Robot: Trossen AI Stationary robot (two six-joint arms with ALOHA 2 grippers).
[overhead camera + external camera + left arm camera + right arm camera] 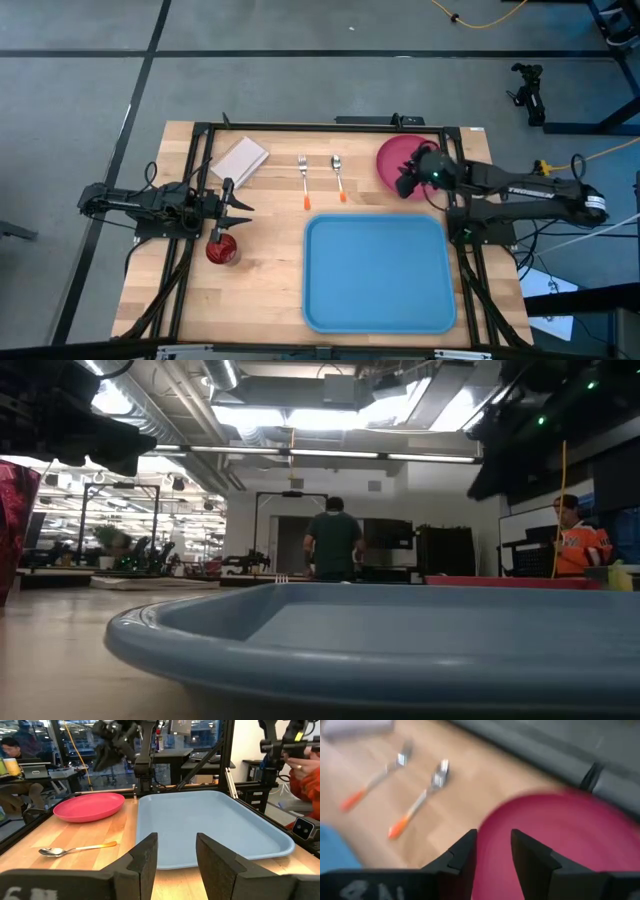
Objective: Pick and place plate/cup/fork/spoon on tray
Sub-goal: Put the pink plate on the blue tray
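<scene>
The light-blue tray [378, 275] lies on the table's near right part. Beyond its far right corner the pink-red plate [390, 155] lies flat on the wood. My right gripper [408, 182] hangs open above the plate's near edge, tilted downward, its fingers [465, 852] apart over the plate [560, 835], touching nothing. The fork [303, 180] and the spoon [338, 176] lie side by side left of the plate, orange tips toward the tray. The dark red cup [222, 250] stands upright at the left. My left gripper [240, 205] waits open just beyond the cup, pointing level toward the tray [210, 820].
A pale rectangular pad [238, 160] lies at the far left of the table. Black frame bars [330, 128] run along the table's edges. Bare wood lies between cup and tray. People show in the room beyond, one standing [333, 540] and a hand [305, 770] at the side.
</scene>
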